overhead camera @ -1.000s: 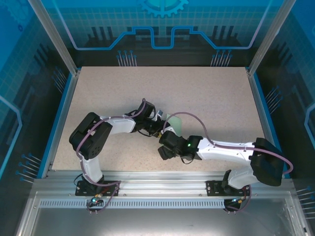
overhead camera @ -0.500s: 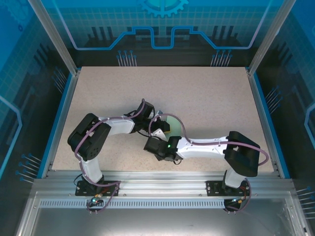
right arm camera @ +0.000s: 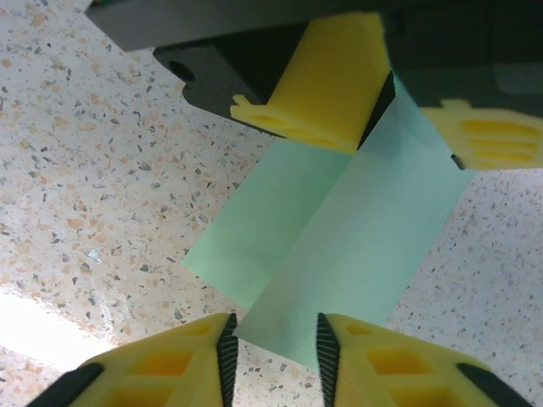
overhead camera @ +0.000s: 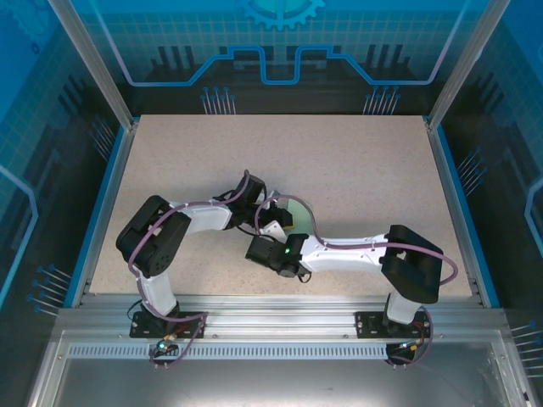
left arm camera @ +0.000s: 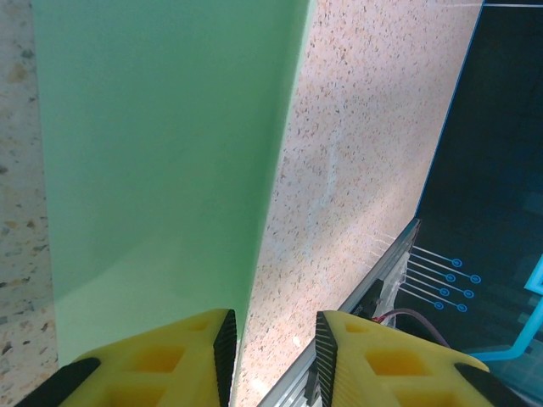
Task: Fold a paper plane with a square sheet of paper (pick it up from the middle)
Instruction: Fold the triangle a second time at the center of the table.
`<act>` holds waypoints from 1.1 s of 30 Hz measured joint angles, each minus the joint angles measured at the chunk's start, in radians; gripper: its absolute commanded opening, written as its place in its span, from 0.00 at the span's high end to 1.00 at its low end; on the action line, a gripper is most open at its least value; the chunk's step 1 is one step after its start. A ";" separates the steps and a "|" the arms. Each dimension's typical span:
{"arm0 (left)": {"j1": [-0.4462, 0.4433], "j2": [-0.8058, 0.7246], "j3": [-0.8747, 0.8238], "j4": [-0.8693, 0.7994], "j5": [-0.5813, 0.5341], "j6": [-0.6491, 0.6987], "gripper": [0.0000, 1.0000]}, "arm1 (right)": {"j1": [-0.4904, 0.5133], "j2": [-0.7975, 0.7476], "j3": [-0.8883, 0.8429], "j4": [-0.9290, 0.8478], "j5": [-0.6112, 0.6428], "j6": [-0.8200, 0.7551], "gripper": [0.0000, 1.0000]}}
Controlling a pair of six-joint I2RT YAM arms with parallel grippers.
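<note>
The square sheet of paper [right arm camera: 339, 229] lies folded on the speckled table, pale mint green, with one lighter flap over a darker one. My left gripper [left arm camera: 273, 326] stands over its far end, jaws a little apart, the paper's [left arm camera: 153, 170] long edge running along the left pad and bare table showing in the gap. Its yellow fingers [right arm camera: 327, 85] straddle the far end of the paper in the right wrist view. My right gripper [right arm camera: 273, 331] is at the near end, jaws narrowly apart, with the lighter flap's corner between the pads. From above, the paper [overhead camera: 295, 210] peeks out beyond both wrists.
The two arms meet near the table's middle [overhead camera: 271, 222], with the right forearm [overhead camera: 348, 253] lying low across the front. The table's aluminium side rail [left arm camera: 382, 271] and a dark blue wall lie beyond the paper.
The right arm has swung left with its fingertips staying almost in place, and its jaws have narrowed a lot. The left arm has hardly moved.
</note>
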 measured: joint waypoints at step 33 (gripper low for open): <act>0.001 -0.120 -0.001 -0.109 -0.193 0.027 0.46 | -0.423 -0.240 -0.311 0.374 -0.659 -0.173 0.94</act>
